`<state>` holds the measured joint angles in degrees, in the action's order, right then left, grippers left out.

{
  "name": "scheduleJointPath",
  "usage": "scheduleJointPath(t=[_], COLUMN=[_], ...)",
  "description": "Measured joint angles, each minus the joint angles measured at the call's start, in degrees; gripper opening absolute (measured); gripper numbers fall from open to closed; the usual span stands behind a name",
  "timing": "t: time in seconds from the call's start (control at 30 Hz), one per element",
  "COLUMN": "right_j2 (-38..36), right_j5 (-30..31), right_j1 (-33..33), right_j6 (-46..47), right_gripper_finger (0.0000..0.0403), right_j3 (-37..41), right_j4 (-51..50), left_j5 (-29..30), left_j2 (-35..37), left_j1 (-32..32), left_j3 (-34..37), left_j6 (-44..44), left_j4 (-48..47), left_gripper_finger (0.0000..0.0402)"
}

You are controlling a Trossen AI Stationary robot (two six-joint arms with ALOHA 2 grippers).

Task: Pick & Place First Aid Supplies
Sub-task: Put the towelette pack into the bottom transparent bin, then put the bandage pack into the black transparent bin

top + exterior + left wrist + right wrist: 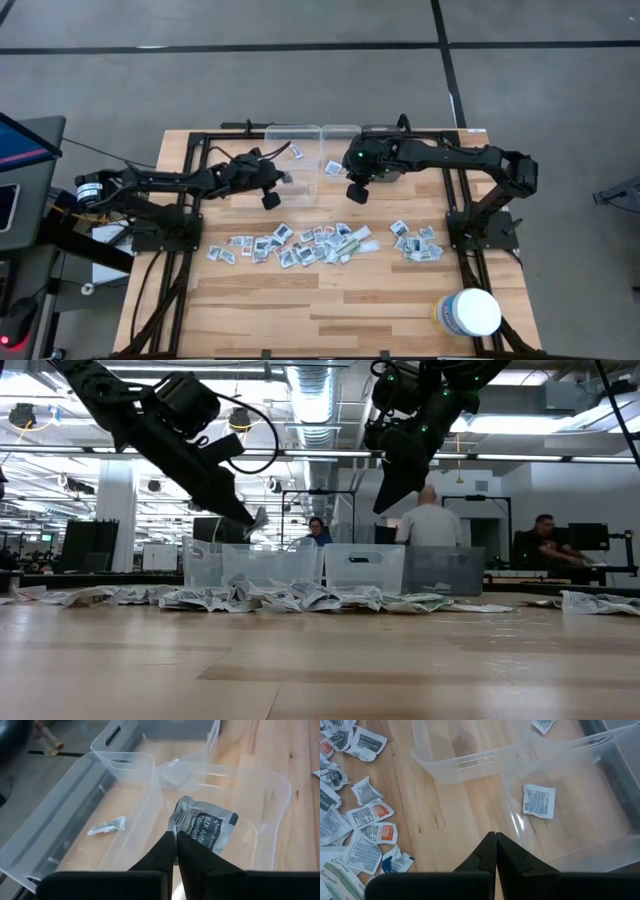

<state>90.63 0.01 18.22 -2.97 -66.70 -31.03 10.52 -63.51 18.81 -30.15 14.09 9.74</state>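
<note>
While held above the clear bins (300,150), a grey packet (202,823) is pinched by the left end effector (175,845). Right end effector (495,840) is pressed together, empty; loose packets (300,245) lie on the counter (350,310).

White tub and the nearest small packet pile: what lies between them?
Only bare table lies between the white tub and the small packet pile; the high view shows it.
</note>
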Motion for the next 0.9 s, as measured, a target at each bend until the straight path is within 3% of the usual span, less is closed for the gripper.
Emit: scheduleJointPath(t=[0.43,0.9], right_j2=[0.0,0.0], right_j5=[-0.2,-0.2], right_j1=[-0.3,-1.3], right_j6=[0.0,0.0], right_gripper_finger=[0.0000,0.0000], right_j3=[0.0,-0.1], right_j4=[0.0,-0.1], left_j5=[-2.5,-2.4], left_j2=[0.0,3.1], left_j1=[0.0,-1.0], left_j3=[0.0,0.0], left_j6=[-3.0,-3.0], left_j4=[-2.2,-2.0], left_gripper_finger=[0.0055,0.0061])
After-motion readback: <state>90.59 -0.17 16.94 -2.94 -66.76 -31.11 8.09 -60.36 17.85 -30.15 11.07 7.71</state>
